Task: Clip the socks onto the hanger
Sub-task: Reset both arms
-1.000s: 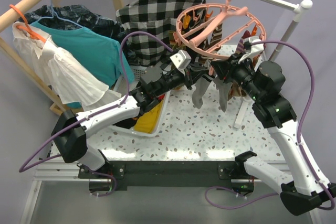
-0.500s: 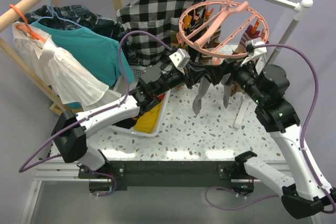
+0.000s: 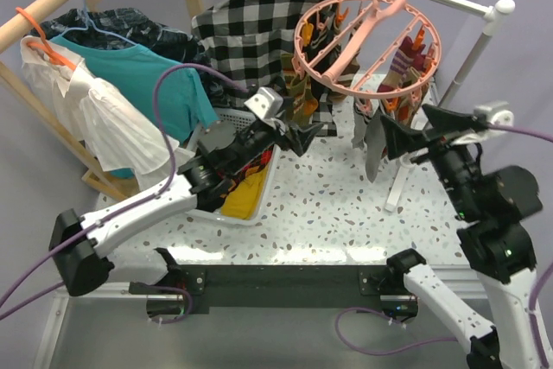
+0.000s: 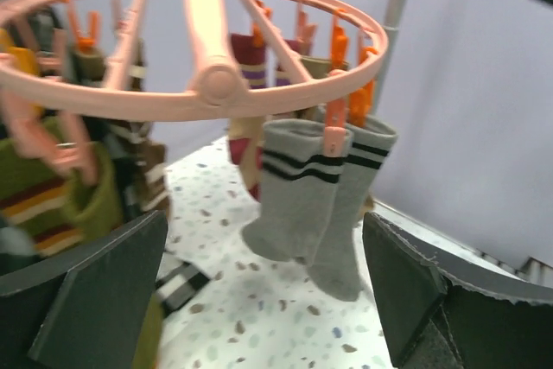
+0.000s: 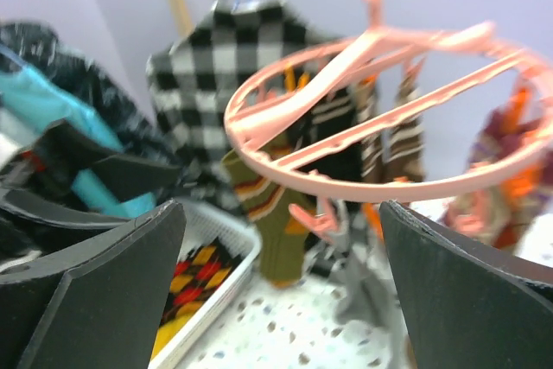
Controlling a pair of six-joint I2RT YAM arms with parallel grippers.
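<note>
Both arms have pulled back from the hanger [image 4: 216, 88], and I see my left hand [image 3: 299, 135] and right hand [image 3: 404, 137] spread wide, gripping nothing. Socks [image 4: 298, 205] hang clipped around its ring, above the worktop [image 3: 328, 205].

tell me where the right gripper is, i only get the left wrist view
Observer: The right gripper is open and empty. In the top view it faces the hanger from the right, beside the grey striped socks.
Operator: any socks not hung yet
Observer: Yes. The white basket, left of the hanger in the top view, holds black socks with red and yellow diamonds.
</note>
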